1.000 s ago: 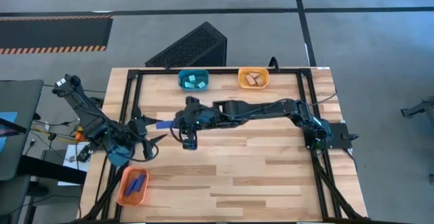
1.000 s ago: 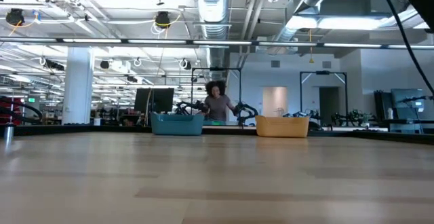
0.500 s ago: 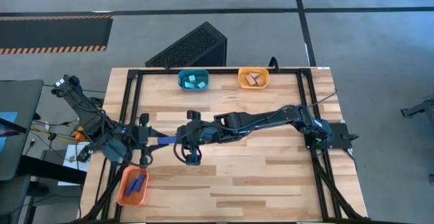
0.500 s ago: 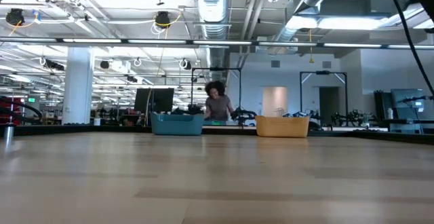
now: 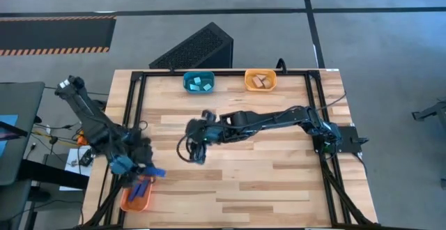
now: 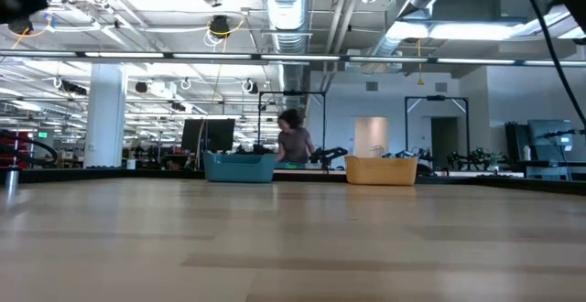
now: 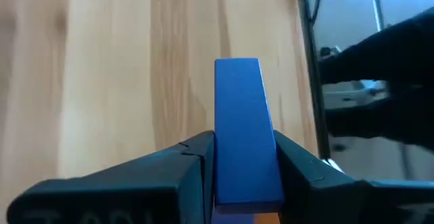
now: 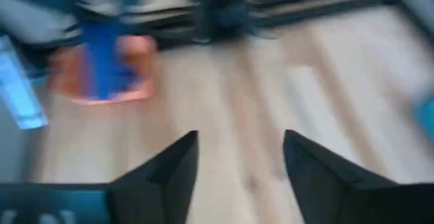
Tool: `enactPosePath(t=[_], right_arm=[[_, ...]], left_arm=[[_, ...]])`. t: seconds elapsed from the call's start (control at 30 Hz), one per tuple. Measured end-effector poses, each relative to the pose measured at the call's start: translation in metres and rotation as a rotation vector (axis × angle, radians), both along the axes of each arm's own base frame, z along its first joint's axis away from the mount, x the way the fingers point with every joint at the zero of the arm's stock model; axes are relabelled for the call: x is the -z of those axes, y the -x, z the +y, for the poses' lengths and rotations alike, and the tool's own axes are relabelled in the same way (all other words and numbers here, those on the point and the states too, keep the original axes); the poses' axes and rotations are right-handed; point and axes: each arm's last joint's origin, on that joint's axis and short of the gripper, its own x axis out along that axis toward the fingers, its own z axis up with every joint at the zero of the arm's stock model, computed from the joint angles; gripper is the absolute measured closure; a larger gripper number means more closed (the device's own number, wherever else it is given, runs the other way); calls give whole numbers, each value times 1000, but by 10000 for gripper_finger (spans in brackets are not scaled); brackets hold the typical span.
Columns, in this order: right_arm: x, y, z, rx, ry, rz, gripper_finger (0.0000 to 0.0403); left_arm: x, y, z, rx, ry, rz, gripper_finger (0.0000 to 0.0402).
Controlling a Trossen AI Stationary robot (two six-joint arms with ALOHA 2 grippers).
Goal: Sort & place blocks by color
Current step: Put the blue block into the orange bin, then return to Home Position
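The left gripper [image 5: 148, 172] is hanging over the orange tray [image 5: 129, 201] at the table's near-left corner, fingers clamping a blue block [image 7: 245, 132] (held lengthwise). The right gripper [image 8: 239, 163] is reaching mid-table, fingers spread apart.

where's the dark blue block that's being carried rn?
In the high view the blue block is clamped in the left tool at the table's near-left corner, just above the orange tray that holds other blue blocks.

Blue block [image 7: 245, 132]; teal tray [image 5: 198, 82]; orange tray [image 5: 260, 81].
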Motion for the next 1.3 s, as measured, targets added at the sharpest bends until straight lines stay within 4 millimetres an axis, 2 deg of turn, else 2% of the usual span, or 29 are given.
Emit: enactPosePath(t=[0.1, 0.2, 0.33, 0.53, 0.67, 0.8, 0.9, 1.07, 1.17, 1.3], right_arm=[[10, 8, -6, 72, 48, 121, 143], [14, 10, -10, 101, 44, 155, 143], [14, 10, -13, 117, 43, 157, 159], [21, 20, -17, 72, 37, 300, 179], [25, 31, -13, 57, 71, 414, 185], [25, 32, -12, 31, 91, 422, 186], [23, 25, -11, 17, 64, 357, 186], [6, 2, 2, -176, -91, 69, 186], [5, 0, 3, -204, -93, 50, 186], [-2, 8, -16, -184, -62, 95, 186]], left_arm=[[26, 12, -16, 53, 36, 200, 325], [51, 27, -28, 119, 25, 402, 325], [68, 34, -34, 125, 8, 504, 325], [83, 28, -37, 116, 79, 489, 301], [88, 24, -33, 62, 109, 503, 285], [86, 18, -28, 35, 112, 493, 268], [76, 16, -25, 30, 136, 490, 251], [57, 19, -12, -61, 91, 452, 221], [58, 24, -7, -116, 96, 463, 210], [59, 26, -8, -119, 108, 448, 204]])
